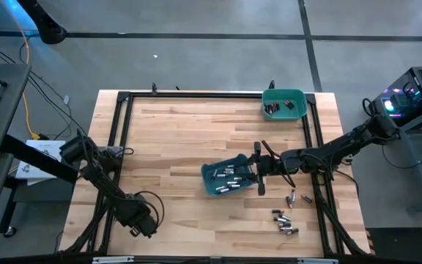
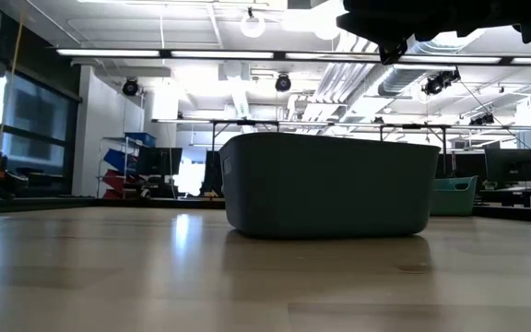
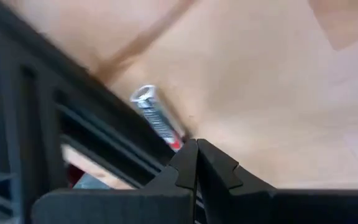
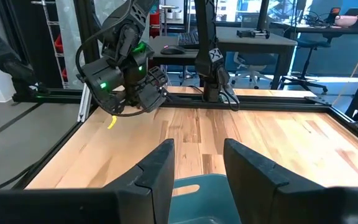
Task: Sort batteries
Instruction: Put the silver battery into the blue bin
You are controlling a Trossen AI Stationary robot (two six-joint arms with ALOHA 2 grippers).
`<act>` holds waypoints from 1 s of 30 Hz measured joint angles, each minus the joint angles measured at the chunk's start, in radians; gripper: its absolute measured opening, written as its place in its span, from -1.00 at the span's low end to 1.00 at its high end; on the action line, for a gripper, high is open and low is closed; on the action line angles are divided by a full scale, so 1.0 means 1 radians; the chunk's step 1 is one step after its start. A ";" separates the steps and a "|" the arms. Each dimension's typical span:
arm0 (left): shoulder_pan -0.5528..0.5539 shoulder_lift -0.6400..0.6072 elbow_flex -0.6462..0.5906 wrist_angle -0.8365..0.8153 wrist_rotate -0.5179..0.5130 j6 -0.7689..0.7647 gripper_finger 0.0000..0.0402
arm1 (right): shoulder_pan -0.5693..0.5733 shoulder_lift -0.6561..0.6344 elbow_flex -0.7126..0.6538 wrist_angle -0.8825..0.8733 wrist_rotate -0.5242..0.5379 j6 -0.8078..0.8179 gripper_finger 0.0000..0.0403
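Closed beside a silvery battery (image 3: 156, 116) at the surface's (image 1: 196, 132) seven o'clock, our left end effector (image 3: 196, 148) must open; right end effector (image 4: 197, 165) hangs part-open over the centre bin (image 1: 212, 178) of batteries (image 1: 229, 177).

Open wood across the middle and left of the table; clutter sits right of centre and at the far right corner.

You have bare table (image 1: 182, 132) from the black frame rail (image 1: 113, 139) on the left across to the bin (image 1: 228, 178) right of centre, which stands as a wall with the right gripper (image 1: 260, 178) just over its right rim. Loose batteries (image 1: 284, 222) lie scattered on the near right, between that bin and the near edge. A second bin (image 1: 284, 103) fills the far right corner. The left gripper (image 1: 141, 224) blocks the near left corner, right against the rail.
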 joint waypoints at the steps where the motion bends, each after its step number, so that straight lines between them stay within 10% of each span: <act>1: 0.002 0.000 0.004 -0.027 -0.003 -0.008 -1.00 | 0.000 0.000 0.000 0.000 0.000 0.000 -0.34; 17: -0.020 0.004 -0.074 0.042 0.027 -0.055 -1.00 | 0.000 0.000 0.000 -0.021 0.000 0.020 -0.34; 30: 0.071 -0.010 0.120 -0.303 -0.276 0.021 -1.00 | 0.000 0.000 0.000 -0.020 0.000 0.017 -0.34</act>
